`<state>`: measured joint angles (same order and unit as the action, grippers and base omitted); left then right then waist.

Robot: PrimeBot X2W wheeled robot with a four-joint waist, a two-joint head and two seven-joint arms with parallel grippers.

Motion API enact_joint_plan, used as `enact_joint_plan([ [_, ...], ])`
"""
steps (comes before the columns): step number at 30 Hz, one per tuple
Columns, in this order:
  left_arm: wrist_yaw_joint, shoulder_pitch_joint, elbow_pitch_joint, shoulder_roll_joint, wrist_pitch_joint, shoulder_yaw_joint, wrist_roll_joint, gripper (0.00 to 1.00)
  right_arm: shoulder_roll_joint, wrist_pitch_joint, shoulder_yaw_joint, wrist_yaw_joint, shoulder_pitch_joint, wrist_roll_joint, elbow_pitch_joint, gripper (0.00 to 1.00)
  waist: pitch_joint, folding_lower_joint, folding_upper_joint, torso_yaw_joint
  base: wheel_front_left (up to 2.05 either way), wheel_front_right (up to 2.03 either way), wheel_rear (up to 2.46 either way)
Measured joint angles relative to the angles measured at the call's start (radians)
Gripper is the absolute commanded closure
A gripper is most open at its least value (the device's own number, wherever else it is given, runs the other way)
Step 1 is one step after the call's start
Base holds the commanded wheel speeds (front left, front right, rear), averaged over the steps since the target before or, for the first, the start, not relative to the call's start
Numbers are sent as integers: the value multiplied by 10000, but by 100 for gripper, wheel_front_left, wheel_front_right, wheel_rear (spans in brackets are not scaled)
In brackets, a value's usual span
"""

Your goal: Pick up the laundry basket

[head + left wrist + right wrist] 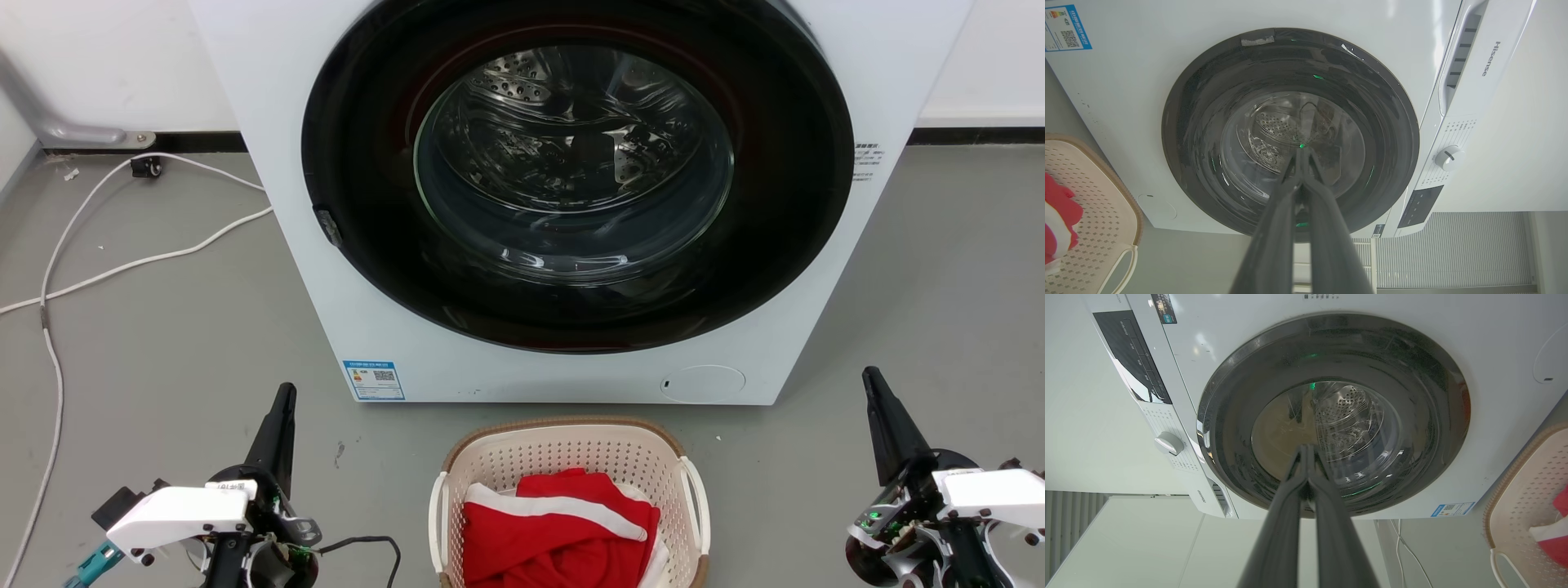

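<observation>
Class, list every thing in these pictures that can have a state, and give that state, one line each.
washing machine door, shut.
laundry basket, upright on the floor, loaded, not gripped.
red and white cloth, crumpled inside the basket.
left gripper, shut, empty, apart from the basket.
right gripper, shut, empty, apart from the basket.
white cable, lying loose on the floor.

Cream perforated laundry basket [571, 459], brown rim, upright on floor [163, 367] (red-white cloth [563, 531] inside)
</observation>
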<state>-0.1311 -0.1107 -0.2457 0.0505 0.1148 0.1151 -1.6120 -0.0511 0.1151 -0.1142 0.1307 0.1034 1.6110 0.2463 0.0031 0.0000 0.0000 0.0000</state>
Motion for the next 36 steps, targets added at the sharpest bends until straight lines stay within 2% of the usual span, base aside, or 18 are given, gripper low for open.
enact_joint_plan([
  [4,0,0,0,0,0,0,0,100,0,-2,0,0,0,0,0,100,0,0,0,0,0,0,0],
  [5,2,15,-58,-4,-2,-8,0,0,0,-2,0,2,-24,-2,52,0,-1,0,0,0,0,0,0],
  [12,4,206,-161,-21,-267,-261,119,0,10,-278,150,0,-257,-169,127,0,8,0,0,6,0,0,0],
  [18,4,197,27,-23,-568,-416,786,0,15,-548,253,0,-261,-700,-48,0,17,0,0,29,0,0,0],
  [36,4,180,468,-21,-1313,-790,4483,0,13,-1319,372,0,-455,-5655,-629,0,15,0,0,98,0,0,0],
])
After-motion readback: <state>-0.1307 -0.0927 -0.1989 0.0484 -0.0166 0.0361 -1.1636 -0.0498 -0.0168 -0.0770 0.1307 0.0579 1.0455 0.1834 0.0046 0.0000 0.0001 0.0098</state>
